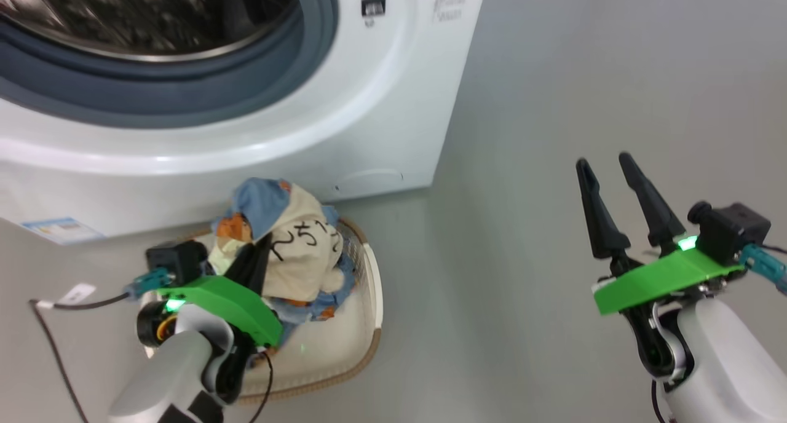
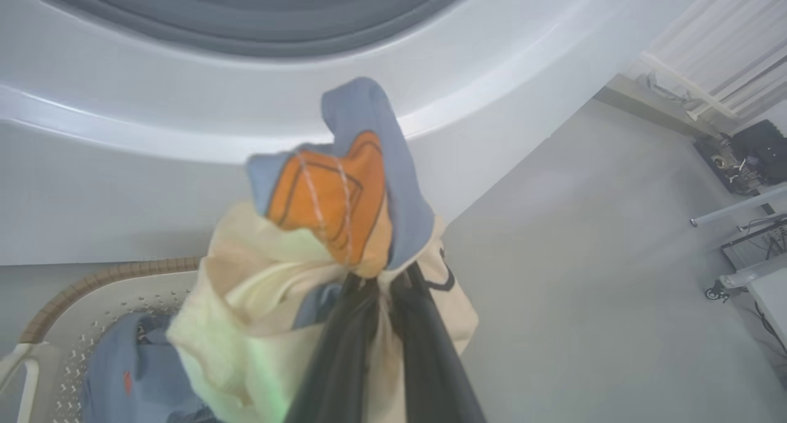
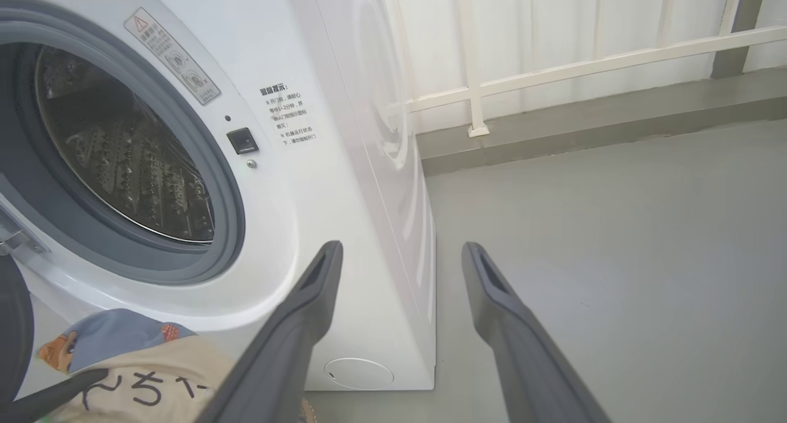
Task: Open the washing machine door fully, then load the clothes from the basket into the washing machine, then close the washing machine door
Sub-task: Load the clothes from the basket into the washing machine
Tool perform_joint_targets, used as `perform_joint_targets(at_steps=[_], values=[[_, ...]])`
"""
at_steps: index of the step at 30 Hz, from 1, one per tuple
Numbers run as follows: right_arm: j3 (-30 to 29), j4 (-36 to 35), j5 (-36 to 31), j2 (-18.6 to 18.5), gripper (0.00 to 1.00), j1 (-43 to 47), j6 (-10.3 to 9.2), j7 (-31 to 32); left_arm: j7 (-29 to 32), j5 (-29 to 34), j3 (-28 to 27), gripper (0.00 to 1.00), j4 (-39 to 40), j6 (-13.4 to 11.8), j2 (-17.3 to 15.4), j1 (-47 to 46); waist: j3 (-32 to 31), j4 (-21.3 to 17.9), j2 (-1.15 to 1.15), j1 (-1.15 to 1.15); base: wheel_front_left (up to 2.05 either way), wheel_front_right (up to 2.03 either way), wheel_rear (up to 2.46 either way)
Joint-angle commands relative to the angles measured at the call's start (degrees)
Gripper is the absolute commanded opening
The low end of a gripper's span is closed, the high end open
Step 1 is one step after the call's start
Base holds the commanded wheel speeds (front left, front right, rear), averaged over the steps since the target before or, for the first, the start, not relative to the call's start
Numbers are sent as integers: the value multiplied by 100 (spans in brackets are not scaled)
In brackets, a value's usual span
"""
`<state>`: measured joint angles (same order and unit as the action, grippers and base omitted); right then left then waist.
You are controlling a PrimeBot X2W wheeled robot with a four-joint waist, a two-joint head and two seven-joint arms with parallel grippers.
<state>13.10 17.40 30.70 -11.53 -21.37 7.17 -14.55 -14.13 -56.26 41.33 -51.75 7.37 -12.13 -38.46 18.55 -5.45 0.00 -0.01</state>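
Note:
The washing machine (image 1: pixel 369 103) fills the upper left, its drum (image 1: pixel 154 11) uncovered inside the grey gasket. Before it on the floor stands the basket (image 1: pixel 372 288). My left gripper (image 1: pixel 255 257) is shut on the clothes (image 1: pixel 301 238), a bunched cream piece with black scribbles and a blue fold with an orange print. In the left wrist view the left gripper (image 2: pixel 384 281) pinches both cloths (image 2: pixel 258 275) just above the basket (image 2: pixel 110 272), where more blue cloth lies. My right gripper (image 1: pixel 605 162) hangs open over bare floor to the right. The door is out of view in the head view.
A black cable (image 1: pixel 55 343) with a white tag trails on the floor left of the basket. The round filter cap (image 1: pixel 369 180) sits low on the machine's front. Grey floor (image 1: pixel 553 72) spreads right of the machine. A white railing (image 3: pixel 553 66) lines the far wall.

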Motion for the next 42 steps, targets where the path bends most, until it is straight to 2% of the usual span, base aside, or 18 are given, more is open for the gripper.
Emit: perform_joint_targets(at_steps=[1,13,21,26,34,42], values=[[69,-91,36,-75,100,159,32,-45,-83,25,-304,0,258,9,-214,70,-452,120,0,1,0,0,0],[22,-18,105,-203,100,598,32,-45,-86,759,-1534,0,2141,-418,-336,936,-1094,225,0,1,0,0,0],[-4,-28,136,-286,100,754,32,-45,-86,1321,-1950,0,3208,-742,-368,1487,-1299,263,0,1,0,0,0],[-20,-28,154,-347,100,816,32,-45,-86,1514,-2001,0,3455,-926,-401,1712,-1408,267,0,1,0,0,0],[-17,-52,153,-372,100,845,32,-45,-56,1604,-1960,0,3566,-1085,-422,1727,-1418,259,0,1,0,0,0],[14,-102,130,-356,100,759,32,-45,-28,1633,-1969,0,3472,-1114,-411,1409,-1191,195,0,1,0,0,0]])
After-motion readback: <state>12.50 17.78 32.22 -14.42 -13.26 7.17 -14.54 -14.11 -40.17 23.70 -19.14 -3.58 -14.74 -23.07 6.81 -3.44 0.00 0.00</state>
